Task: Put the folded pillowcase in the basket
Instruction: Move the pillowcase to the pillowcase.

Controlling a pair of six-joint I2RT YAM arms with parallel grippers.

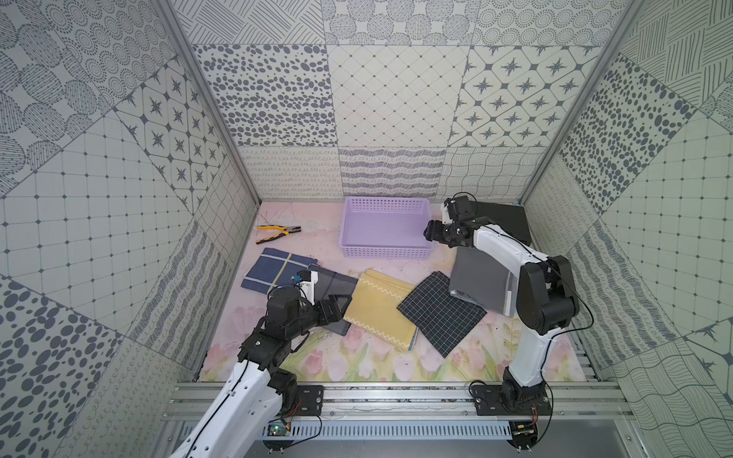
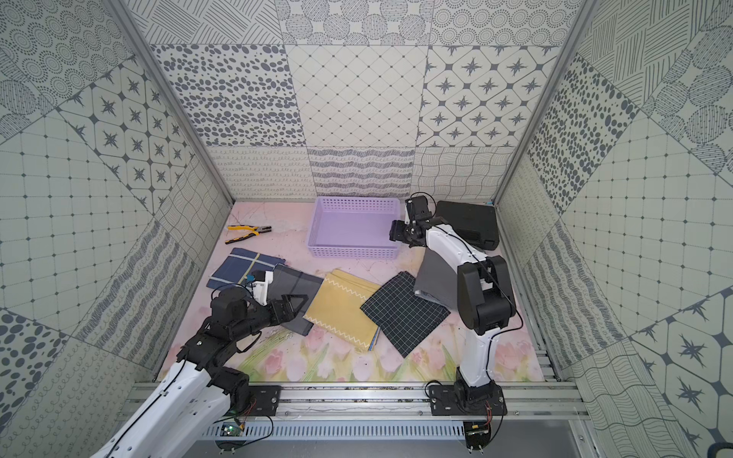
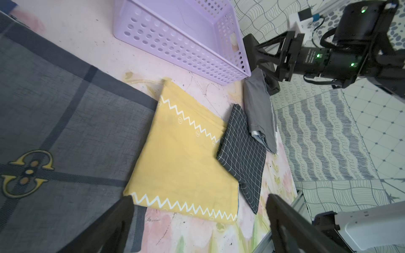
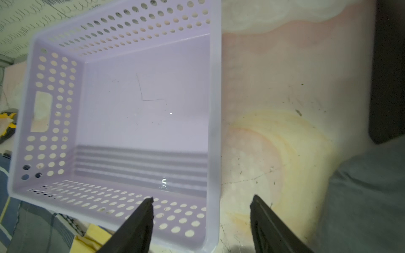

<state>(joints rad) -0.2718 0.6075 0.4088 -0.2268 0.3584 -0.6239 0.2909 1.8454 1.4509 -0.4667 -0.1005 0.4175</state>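
1. Bottom left of a top view: your left gripper (image 1: pixel 336 307) is spread wide with nothing in it. It hovers over the grey plaid cloth (image 3: pixel 65 120), right at the edge of the yellow zigzag cloth (image 1: pixel 377 305).
2. Lower middle: the black grid cloth (image 1: pixel 440 313) touches the yellow one's right side. The plain grey cloth (image 1: pixel 478 277) sits just beside that, partly under your right arm. The blue plaid cloth (image 1: pixel 273 269) is left of centre. All five lie flat on the tabletop (image 1: pixel 317 246), outside the basket. Honestly can't tell which one is the folded pillowcase you're after.
3. Centre, further back: the basket (image 1: pixel 384 252) is totally empty in both top views and the right wrist view.
4. Your right gripper (image 4: pixel 201 199) is at the basket's right-hand wall, with its jaws apart and the rim between them. It's gripping nothing.
5. Far back: the pliers (image 1: pixel 277 234) on the left and the black case (image 1: pixel 503 222) on the right are just bystanders.
6. My read is that nothing's done yet. The pick, carry and drop are all left.
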